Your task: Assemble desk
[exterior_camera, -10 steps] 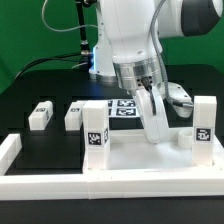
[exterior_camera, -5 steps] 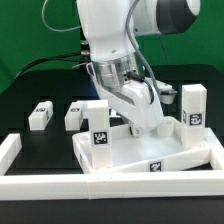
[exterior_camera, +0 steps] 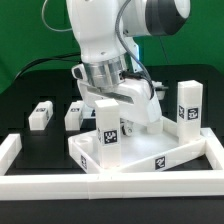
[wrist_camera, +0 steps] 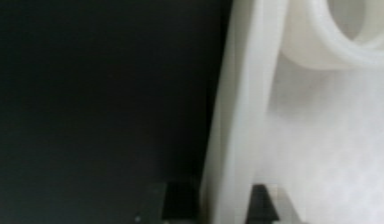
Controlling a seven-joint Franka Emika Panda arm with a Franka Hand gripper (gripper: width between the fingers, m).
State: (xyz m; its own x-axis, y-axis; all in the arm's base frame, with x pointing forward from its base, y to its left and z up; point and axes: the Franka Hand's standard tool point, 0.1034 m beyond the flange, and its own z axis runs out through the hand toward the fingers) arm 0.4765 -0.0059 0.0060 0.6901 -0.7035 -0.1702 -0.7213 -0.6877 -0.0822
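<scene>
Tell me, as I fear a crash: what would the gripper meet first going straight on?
The tabletop: its rim stands between the jaws of the gripper. Beyond it, probably the table; depth unclear.

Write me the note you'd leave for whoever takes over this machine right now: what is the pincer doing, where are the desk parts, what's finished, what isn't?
Pincer: shut on the raised rim of the tabletop.
Tabletop: inside the border bars, askew to them.
Done: the front leg and the right-hand leg stand upright at tabletop corners. How firmly they sit cannot be told.
Left: two loose legs lie on the black table at the exterior view's left, not yet fitted.
</scene>
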